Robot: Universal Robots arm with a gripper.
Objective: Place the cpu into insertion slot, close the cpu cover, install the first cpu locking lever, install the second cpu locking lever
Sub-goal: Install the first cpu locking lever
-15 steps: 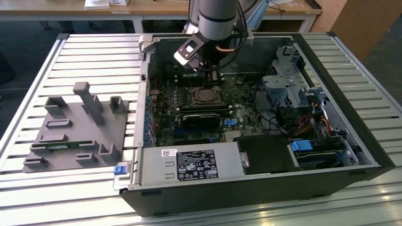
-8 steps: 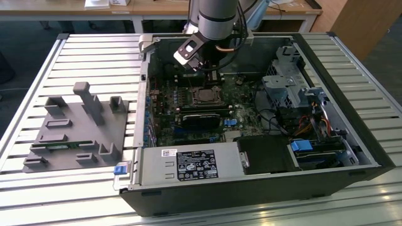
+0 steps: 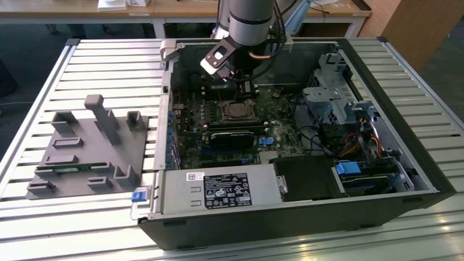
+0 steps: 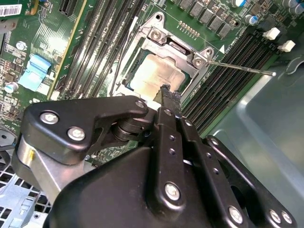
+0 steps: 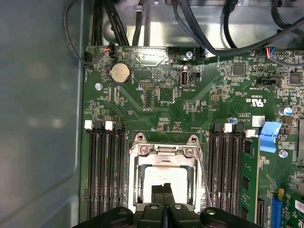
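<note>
Tool (image 5: 164, 192) fingers pressed together, a thin seam between them, nothing pinched. In both wrist views the tip sits right over the near edge of the cpu (image 5: 164, 175); contact or a hair's gap, cannot tell. The cpu lies flat and square in the insertion slot (image 3: 238, 110), pale metal top showing through the window of the cpu cover (image 5: 164, 151), which looks lowered around it. Handling, by judgement: the chip is light, stiff and thin, with a smooth top that would slide under a pad and a delicate underside. It is best taken by two opposite edges, never pressed down hard at the middle. The cover is thin sheet metal, likely springy, and best pushed on its frame rather than at the window. Just beside the tool, a locking lever (image 4: 242, 69) of thin wire stands out unlatched across the memory slots (image 4: 228, 76). A second wire lever (image 4: 122, 52) runs along the opposite side of the socket. Both are probably stiff spring wire, best worked from the free end. Beyond the socket on the green motherboard (image 5: 161, 109) is a coin cell battery (image 5: 120, 73), then cables at the case wall. To the left in the exterior view, outside the open computer case (image 3: 406, 81), a grey fixture (image 3: 87, 152) rests on the slatted surface (image 3: 108, 60).
</note>
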